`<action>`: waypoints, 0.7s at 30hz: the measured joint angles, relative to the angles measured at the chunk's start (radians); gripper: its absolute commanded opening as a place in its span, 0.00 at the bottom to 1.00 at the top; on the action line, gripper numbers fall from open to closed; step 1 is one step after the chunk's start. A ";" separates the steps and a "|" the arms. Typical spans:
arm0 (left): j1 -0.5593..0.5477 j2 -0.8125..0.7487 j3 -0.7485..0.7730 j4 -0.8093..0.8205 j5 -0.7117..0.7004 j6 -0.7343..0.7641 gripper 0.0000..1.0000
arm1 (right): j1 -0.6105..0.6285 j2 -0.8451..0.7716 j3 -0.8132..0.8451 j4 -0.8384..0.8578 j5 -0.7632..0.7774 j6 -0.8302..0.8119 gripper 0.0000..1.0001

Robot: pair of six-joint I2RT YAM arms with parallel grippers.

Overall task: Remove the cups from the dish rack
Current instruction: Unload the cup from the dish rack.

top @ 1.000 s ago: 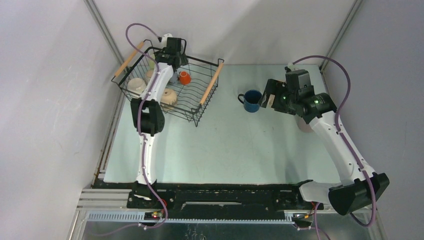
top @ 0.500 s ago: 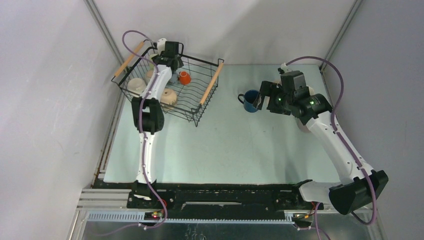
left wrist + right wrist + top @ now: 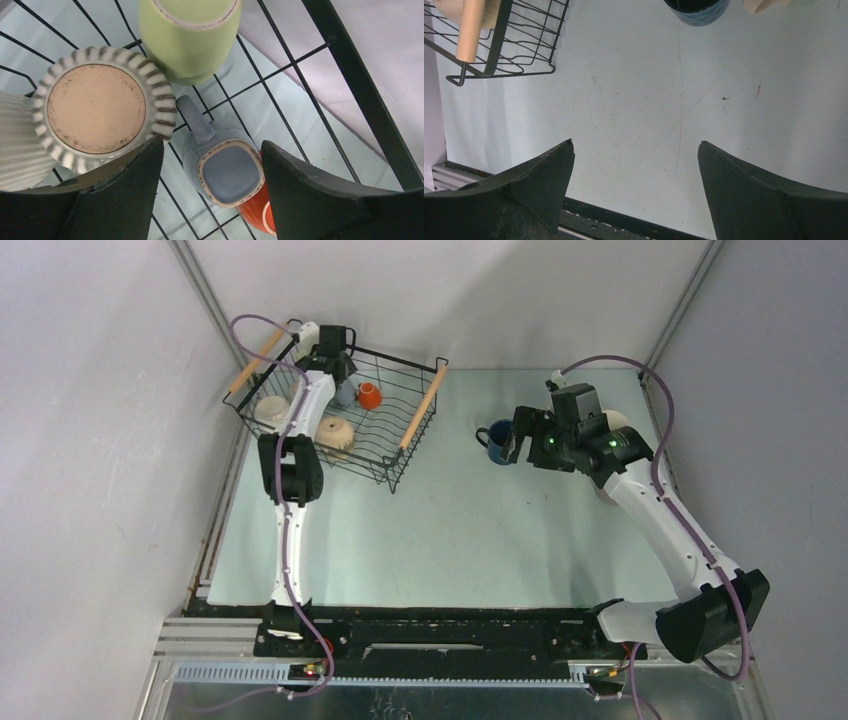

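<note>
Currently, rack (image 3: 423,405): grey-blue cup (image 3: 222,172) between spread jaws of left claw (image 3: 212,144); striped cup (image 3: 97,107) left, green cup (image 3: 190,40) ahead (wrist view only), orange cup (image 3: 257,215) partly under it. Right claw (image 3: 634,145) spread, navy cup (image 3: 696,10) ahead.

dish rack (image 3: 350,85): black wire, wooden handles (image 3: 422,406) | blue cup (image 3: 222,172): matt, speckled

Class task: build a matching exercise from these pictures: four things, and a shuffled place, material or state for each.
1 blue-grey mug
2 navy mug
3 right gripper
4 dish rack handle

A light wood
B open, above bare table
C in the dish rack, between the jaws of the left gripper
D on the table, outside the dish rack

Pairs: 1-C, 2-D, 3-B, 4-A
</note>
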 measured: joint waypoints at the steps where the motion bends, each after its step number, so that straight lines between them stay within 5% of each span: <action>1: 0.002 0.003 0.000 0.003 0.003 -0.007 0.78 | 0.002 0.002 0.000 0.002 0.000 0.000 1.00; 14: 0.006 0.040 0.004 0.005 0.068 -0.050 0.72 | 0.011 0.023 0.000 0.023 -0.005 0.000 1.00; 21: 0.005 0.045 0.005 0.011 0.089 -0.059 0.46 | 0.015 0.027 0.000 0.029 -0.011 0.000 1.00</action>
